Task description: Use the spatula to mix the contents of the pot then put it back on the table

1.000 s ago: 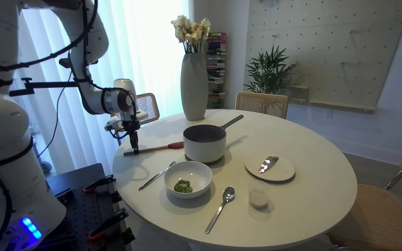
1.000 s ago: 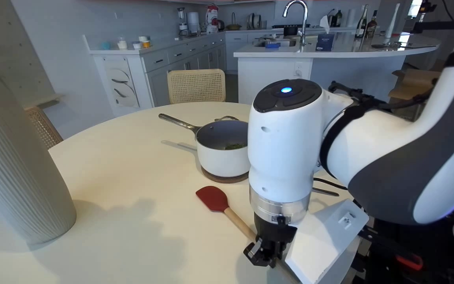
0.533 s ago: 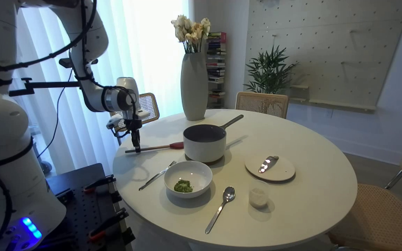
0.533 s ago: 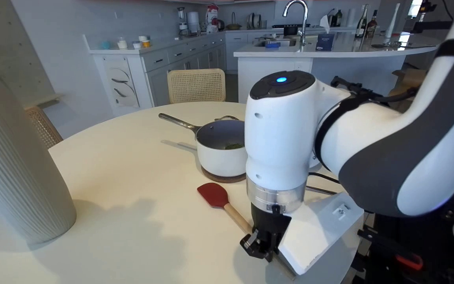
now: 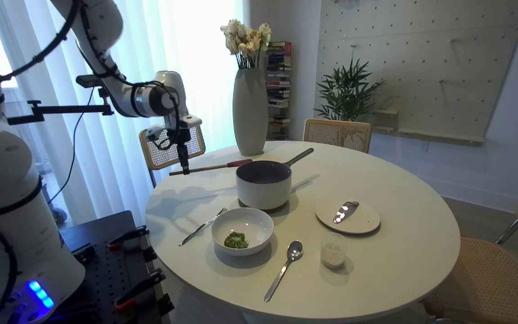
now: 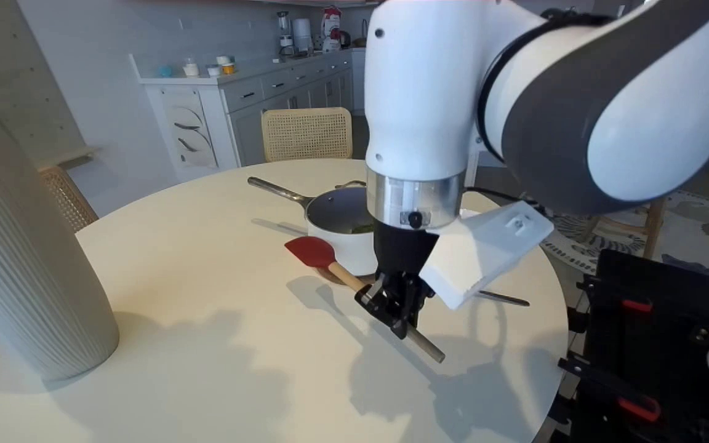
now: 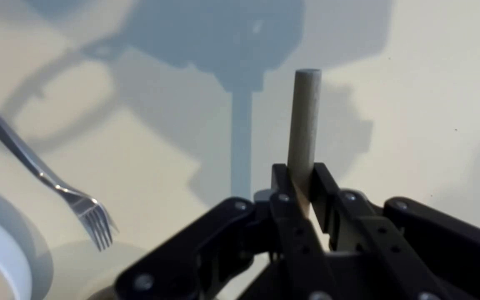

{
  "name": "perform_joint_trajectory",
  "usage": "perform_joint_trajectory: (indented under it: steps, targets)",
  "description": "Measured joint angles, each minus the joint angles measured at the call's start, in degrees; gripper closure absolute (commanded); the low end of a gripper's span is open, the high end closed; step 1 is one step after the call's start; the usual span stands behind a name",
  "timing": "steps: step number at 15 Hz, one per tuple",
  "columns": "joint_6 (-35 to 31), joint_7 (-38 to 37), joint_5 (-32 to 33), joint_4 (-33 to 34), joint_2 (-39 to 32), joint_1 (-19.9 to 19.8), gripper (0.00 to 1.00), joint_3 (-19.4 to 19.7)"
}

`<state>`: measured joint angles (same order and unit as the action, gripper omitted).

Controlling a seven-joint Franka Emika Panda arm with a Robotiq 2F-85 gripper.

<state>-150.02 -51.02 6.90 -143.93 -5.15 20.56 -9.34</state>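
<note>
- The gripper [image 7: 301, 170] holds the wooden handle of the red-headed spatula [image 6: 347, 277] pinched near its blunt end, which shows in the wrist view
- The spatula is up off the round white table [image 5: 398, 270], its shadow [image 6: 310, 290] lying apart from it in an exterior view
- Its red head is outside the saucepan [image 5: 263, 191], near the rim; whether they touch I cannot tell
- The saucepan, white outside and dark grey within, stands upright on a round brown trivet [image 6: 328, 276] and has some green food [image 6: 362, 229] in it
- Beside the saucepan is a white bowl [image 5: 259, 227] holding a green clump [image 5: 236, 240], with a fork [image 7: 50, 181] just beside the bowl
- A metal spoon [image 5: 284, 268], a clear tumbler [image 5: 332, 252] and a pale plate [image 5: 367, 220] bearing a shiny utensil [image 5: 345, 212] are also on the table
- A tall ribbed vase [image 5: 250, 112] of pale flowers [image 5: 252, 42] stands behind the saucepan in an exterior view
</note>
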Motion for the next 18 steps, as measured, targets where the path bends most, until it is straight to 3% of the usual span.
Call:
perform_joint_trajectory:
  steps: [8, 18]
  targets:
    - [13.3, 6.8, -1.7, 5.7, 8.4, -1.6, 0.96, -2.8]
    - [38.9, 21.7, -6.2, 19.9, 12.0, -7.1, 0.96, -2.1]
